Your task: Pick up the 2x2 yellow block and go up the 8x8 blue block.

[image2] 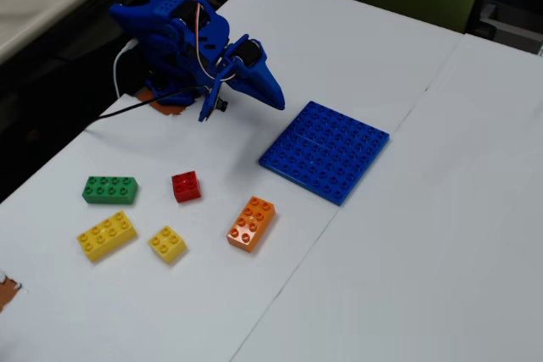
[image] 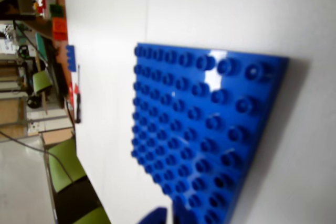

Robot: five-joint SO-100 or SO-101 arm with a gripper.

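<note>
8x8 blue block point(image2: 325, 151): flat, glossy, studded | 2x2 yellow block point(image2: 168, 243): squarish, four-studded

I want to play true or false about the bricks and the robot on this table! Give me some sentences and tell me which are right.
1. The small yellow brick sits on the blue plate. False: it lies on the table, apart from the plate.
2. The red brick lies between the green brick and the orange brick in the fixed view. True.
3. The gripper is holding a brick. False: it holds nothing.
4. No bricks are on the blue plate. True.
5. There are two yellow bricks, the small one and a longer one. True.
6. The orange brick touches the plate. False: they lie apart.
</note>
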